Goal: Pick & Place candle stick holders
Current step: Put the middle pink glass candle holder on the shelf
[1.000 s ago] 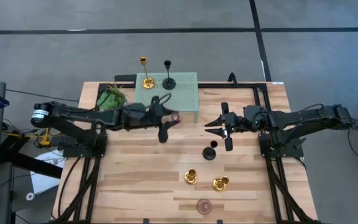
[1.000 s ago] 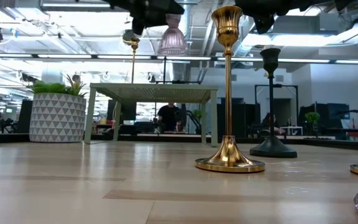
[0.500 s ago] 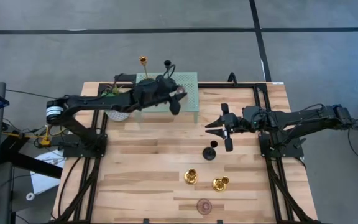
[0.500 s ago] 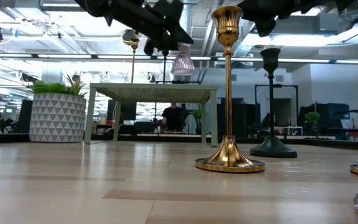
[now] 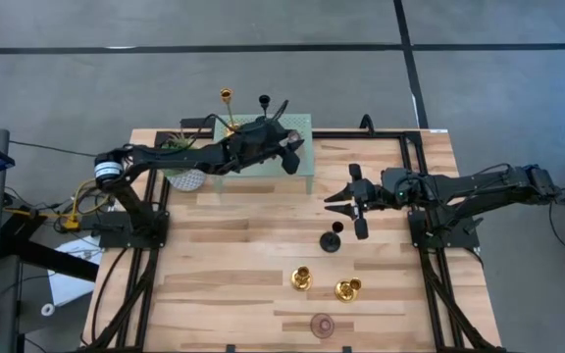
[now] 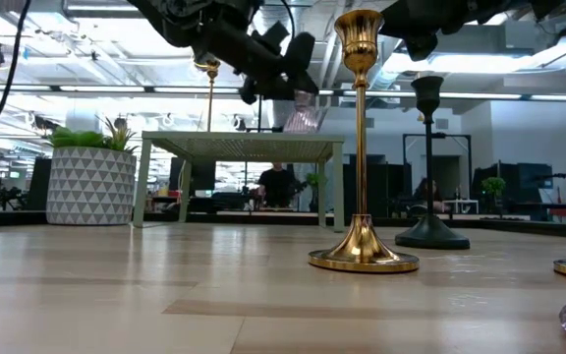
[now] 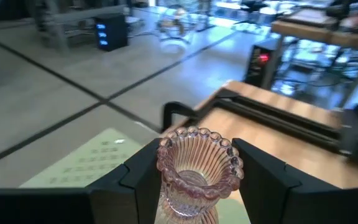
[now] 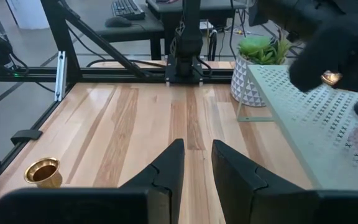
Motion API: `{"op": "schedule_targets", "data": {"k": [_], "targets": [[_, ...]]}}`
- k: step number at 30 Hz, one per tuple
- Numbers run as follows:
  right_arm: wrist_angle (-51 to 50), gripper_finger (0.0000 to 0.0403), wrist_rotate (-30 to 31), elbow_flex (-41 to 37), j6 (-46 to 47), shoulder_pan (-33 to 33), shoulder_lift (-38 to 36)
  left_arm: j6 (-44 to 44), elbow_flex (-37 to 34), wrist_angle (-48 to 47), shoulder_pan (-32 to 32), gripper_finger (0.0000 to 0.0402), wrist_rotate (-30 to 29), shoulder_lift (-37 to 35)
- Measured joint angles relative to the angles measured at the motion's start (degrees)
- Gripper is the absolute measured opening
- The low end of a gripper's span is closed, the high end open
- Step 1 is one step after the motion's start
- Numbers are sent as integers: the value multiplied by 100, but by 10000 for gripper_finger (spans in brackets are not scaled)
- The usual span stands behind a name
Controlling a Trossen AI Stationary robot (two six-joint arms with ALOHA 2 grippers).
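Observation:
My left gripper [image 5: 288,149] reaches over the right part of the green perforated stand [image 5: 302,127] at the table's far middle and is shut on a pink ribbed holder [image 7: 197,171], which also shows in the low view [image 6: 305,113]. A tall gold holder [image 5: 227,96] and a tall black holder [image 5: 263,100] stand on the stand, their bases hidden by the arm. My right gripper [image 5: 333,199] hovers open and empty right of centre. On the table stand a black holder [image 5: 333,238], two gold holders [image 5: 302,278] [image 5: 348,289] and a second pink holder [image 5: 322,324]. My left gripper pinches the pink holder's ribbed body [image 7: 166,199] between its two fingers [image 7: 135,183], behind the beaded rim [image 7: 199,140], which points up and back toward the wrist. The holder is lifted clear above the stand and hangs tilted below the fingers.
A potted green plant [image 5: 177,157] stands at the stand's left end, partly under the left arm. In the low view a gold holder [image 6: 362,147] and a black holder [image 6: 428,167] stand near. A person [image 6: 275,185] shows in the room behind the stand.
My left gripper has gone toward the table's far edge and to the right, from over the wood in front of the stand to over the stand's right part. The pink holder has gone along, clear of everything, and has tipped to a slant.

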Motion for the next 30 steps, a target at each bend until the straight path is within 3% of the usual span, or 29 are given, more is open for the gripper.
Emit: {"op": "schedule_targets", "data": {"k": [4, 30], "targets": [[1, 75, -2, 0, 0, 0, 0, 30, 6, 49, -2, 175, -357, 16], [0, 75, -1, 0, 0, 0, 0, -493, 7, 151, -3, 175, -287, 244]]}}
